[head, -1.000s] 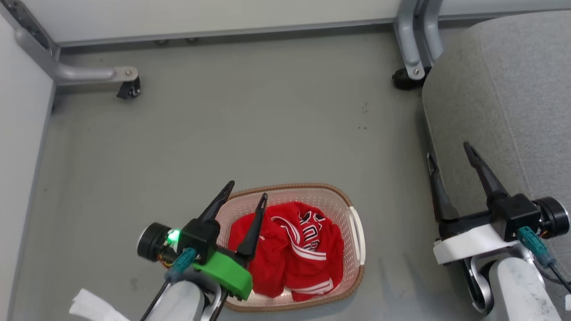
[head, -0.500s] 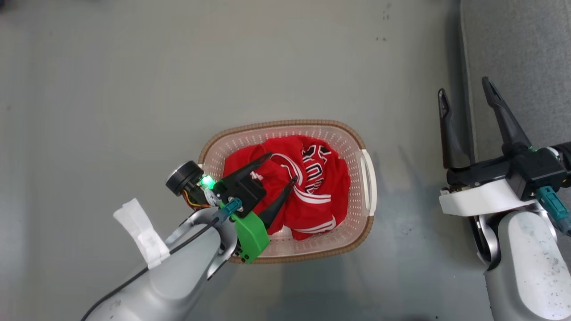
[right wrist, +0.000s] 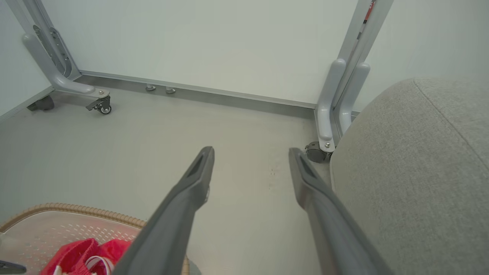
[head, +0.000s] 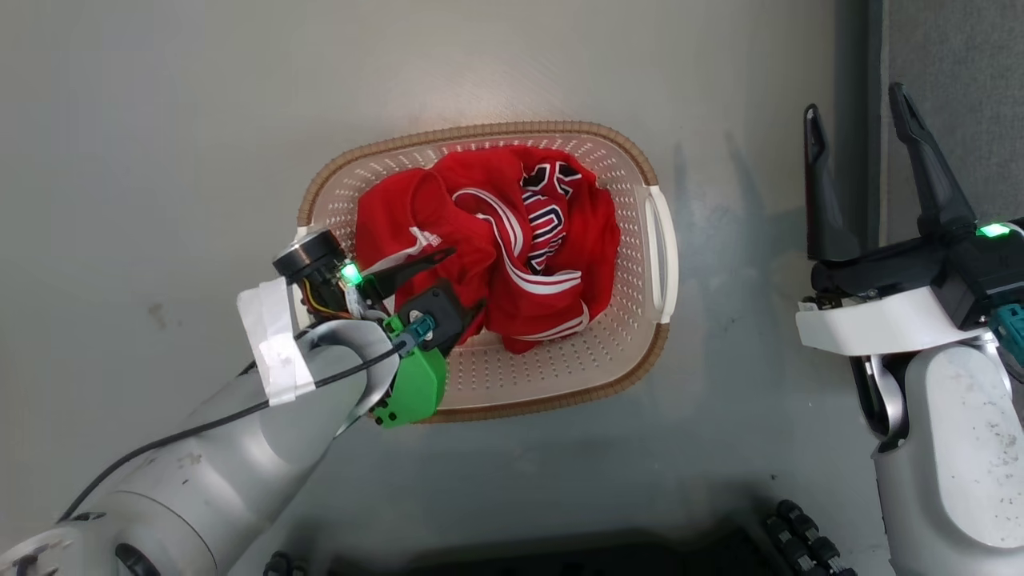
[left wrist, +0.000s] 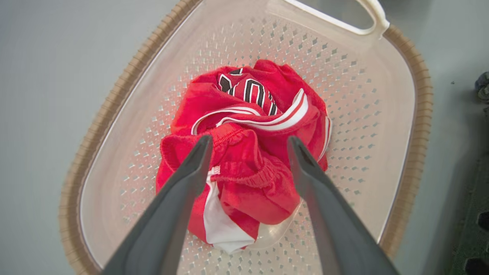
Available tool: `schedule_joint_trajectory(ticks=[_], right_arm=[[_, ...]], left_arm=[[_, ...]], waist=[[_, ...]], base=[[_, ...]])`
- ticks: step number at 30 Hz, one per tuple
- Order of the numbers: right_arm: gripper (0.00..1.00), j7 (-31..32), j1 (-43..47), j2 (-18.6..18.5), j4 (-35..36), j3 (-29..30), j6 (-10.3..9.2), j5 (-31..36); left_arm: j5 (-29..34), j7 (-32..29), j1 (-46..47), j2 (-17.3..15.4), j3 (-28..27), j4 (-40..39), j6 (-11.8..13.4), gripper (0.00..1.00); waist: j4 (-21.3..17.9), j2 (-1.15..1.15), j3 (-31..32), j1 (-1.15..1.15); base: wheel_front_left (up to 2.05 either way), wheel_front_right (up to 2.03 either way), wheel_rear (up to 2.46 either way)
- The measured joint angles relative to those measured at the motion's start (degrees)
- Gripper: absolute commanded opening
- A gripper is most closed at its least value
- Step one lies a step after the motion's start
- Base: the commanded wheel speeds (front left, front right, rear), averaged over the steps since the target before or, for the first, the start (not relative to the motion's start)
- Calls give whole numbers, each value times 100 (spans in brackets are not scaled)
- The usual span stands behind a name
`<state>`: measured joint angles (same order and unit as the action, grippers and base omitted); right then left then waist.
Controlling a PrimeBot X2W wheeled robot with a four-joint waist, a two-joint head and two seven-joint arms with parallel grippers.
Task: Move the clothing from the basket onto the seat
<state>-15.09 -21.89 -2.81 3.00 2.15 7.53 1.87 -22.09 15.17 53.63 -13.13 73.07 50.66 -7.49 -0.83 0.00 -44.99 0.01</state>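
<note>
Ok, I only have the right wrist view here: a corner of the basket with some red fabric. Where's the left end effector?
Observer: The left end effector is coming down over the basket, toward the clothing.
Operator: Has it gripped?
Observer: No, it is open; its fingers are still above a bunched red fold.
Operator: One garment or more?
Observer: A jersey with white stripes and dark lettering lies beyond the plain red piece.
</note>
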Motion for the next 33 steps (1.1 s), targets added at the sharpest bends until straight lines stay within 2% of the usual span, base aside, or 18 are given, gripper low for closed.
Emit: schedule_joint_trajectory(ticks=[7,15,25,33], right_arm=[[100,0,-107,1,-26,-97,0,-240],[100,0,-129,1,-22,-200,0,-417],[100,0,-215,1,22,-236,0,-494],[100,0,-223,7,46,-382,0,-517]], left_arm=[[679,-250,12,186,40,476,-5,100],[1266,-302,149,216,38,946,-5,100],[1248,-409,482,353,37,1597,-5,100],[1246,-644,543,396,40,1657,-5,100]], waist=[[-286,0,-376,0],[-520,0,-697,-1],[-630,0,-1032,0],[-678,0,-1202,0]], base=[[0,0,0],[0,0,0],[0,0,0],[0,0,0]])
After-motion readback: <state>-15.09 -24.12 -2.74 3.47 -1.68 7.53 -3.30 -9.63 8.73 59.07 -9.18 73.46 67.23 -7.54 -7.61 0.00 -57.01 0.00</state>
